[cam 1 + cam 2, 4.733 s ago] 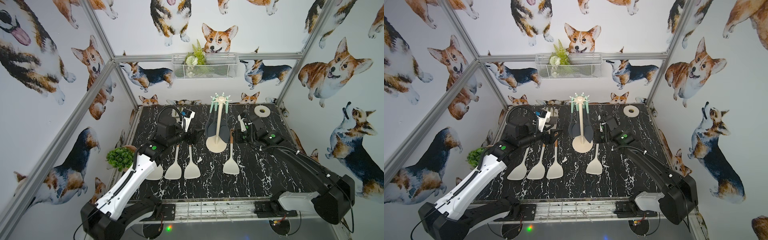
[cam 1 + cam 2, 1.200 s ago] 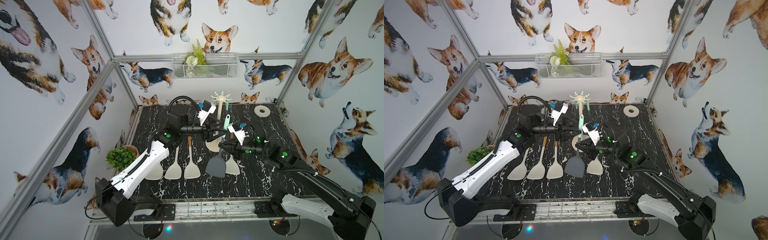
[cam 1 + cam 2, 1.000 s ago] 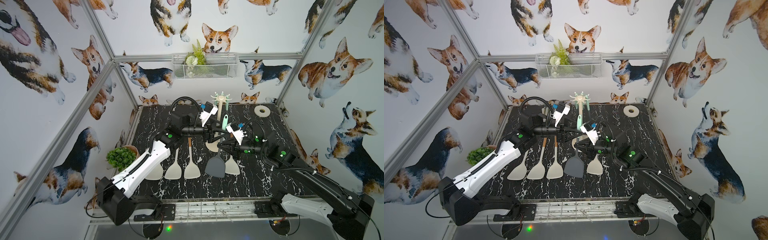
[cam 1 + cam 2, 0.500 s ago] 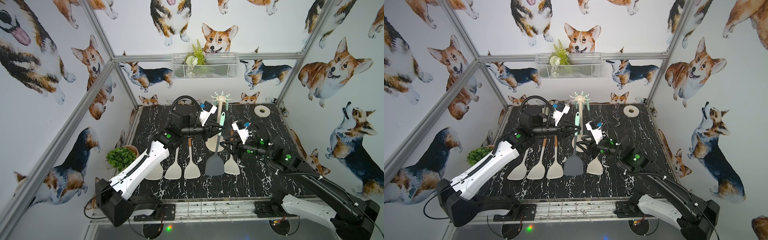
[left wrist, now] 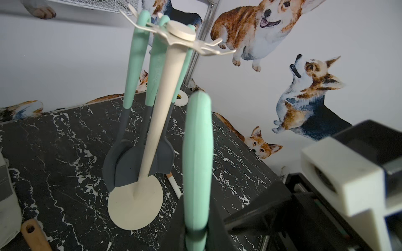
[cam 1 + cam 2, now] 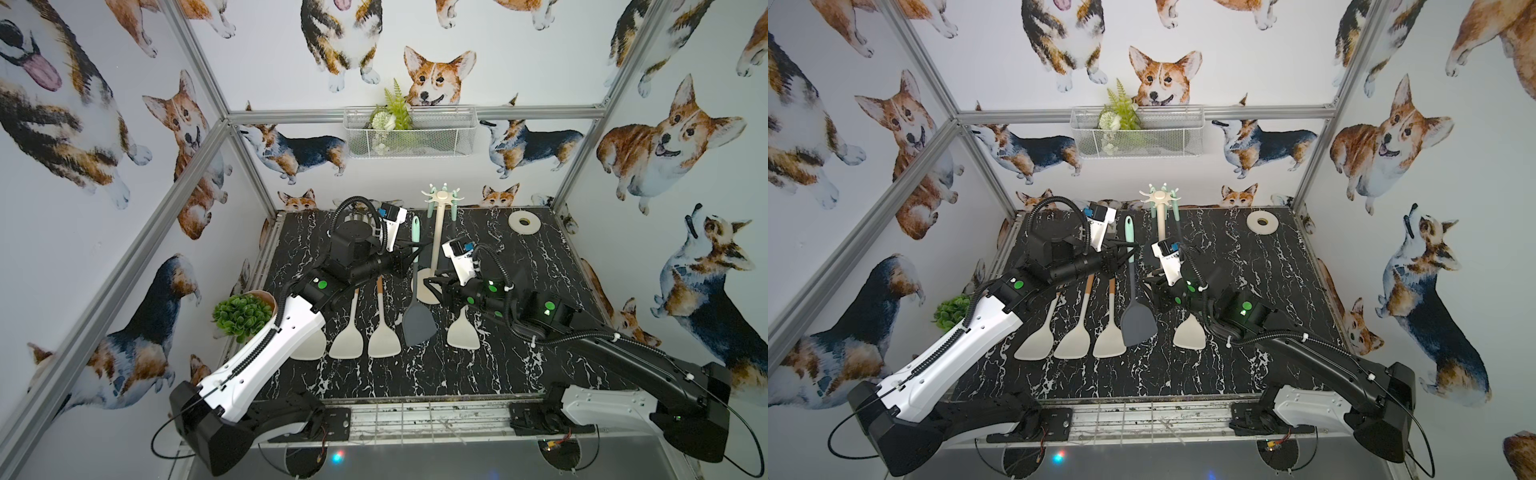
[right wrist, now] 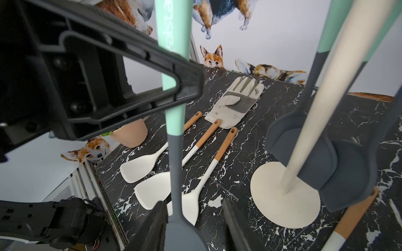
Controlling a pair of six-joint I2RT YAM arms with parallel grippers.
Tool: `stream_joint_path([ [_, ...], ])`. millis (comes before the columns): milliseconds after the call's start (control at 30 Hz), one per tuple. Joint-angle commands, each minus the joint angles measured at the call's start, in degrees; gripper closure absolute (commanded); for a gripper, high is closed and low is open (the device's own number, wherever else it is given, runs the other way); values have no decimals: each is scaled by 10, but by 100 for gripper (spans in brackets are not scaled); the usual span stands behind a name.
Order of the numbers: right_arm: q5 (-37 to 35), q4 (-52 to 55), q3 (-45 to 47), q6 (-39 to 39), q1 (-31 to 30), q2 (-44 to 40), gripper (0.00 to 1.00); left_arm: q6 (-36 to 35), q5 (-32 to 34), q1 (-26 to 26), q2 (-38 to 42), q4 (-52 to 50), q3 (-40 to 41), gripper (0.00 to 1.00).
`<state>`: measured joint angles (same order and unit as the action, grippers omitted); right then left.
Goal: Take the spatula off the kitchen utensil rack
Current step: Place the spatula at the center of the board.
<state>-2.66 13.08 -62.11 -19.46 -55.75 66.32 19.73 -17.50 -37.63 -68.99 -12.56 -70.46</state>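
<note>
Hanging free of the rack (image 6: 435, 243), the spatula (image 6: 414, 286) is held upright just beside it, midway between the left and right edges of the bench (image 6: 478, 374), by the clamped left gripper (image 6: 412, 256), the right gripper (image 6: 432, 285) open around its neck; only a set-down is judged left.

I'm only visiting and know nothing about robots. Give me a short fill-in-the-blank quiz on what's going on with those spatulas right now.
1. The left gripper is shut on the grey spatula's ____ handle.
2. The right gripper's jaws stand ____ on either side of that spatula's neck.
3. ____ utensils hang on the kitchen utensil rack.
4. ____ cream spatulas lie on the table.
Missing words: mint-green; open; three; four.
</note>
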Motion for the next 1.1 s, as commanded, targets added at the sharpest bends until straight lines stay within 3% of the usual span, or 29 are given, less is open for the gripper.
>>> stream_joint_path([
  [0,-40,-10,-30,-1,-6,33,55,30,12,-1,5,34,6,100],
  [333,-24,-5,-58,-12,-10,83,60,66,7,-1,14,76,37,100],
  [467,-25,3,-66,-11,-11,95,75,60,10,-1,21,74,39,100],
  [567,-35,14,-69,-9,-11,96,100,54,11,-1,26,72,41,100],
  [700,-59,27,-64,1,-11,75,100,32,7,0,33,59,41,99],
  [900,-88,91,-65,38,17,3,100,-17,19,0,69,54,61,46],
  [1067,-64,202,-65,41,134,-97,100,-35,37,1,83,47,77,41],
])
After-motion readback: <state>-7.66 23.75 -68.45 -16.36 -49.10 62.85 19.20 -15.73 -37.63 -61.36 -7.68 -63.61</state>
